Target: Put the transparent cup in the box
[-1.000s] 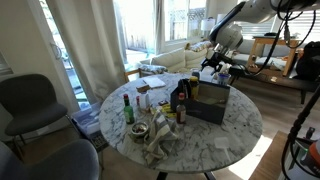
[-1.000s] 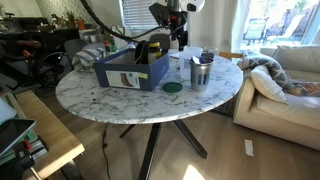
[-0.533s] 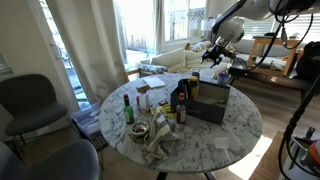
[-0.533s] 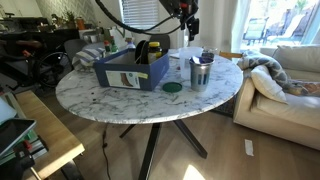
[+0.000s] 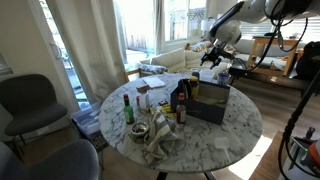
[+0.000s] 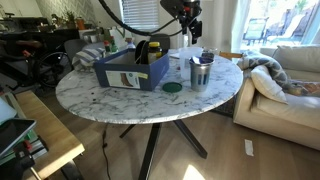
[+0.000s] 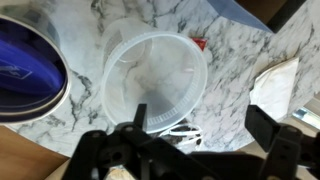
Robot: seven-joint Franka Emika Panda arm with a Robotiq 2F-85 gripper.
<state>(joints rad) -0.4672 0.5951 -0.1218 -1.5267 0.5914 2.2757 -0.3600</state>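
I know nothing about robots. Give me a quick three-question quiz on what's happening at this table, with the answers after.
1. True or false: the transparent cup already sits inside the box.
2. Pick one. The gripper is: A) shut on the cup; B) open, hanging above the cup; C) down inside the box.
3. Fill the gap: in the wrist view, the round thing beside the cup is coloured ___.

Key: 1 false, the cup stands on the marble outside the box; 2 B; 3 blue.
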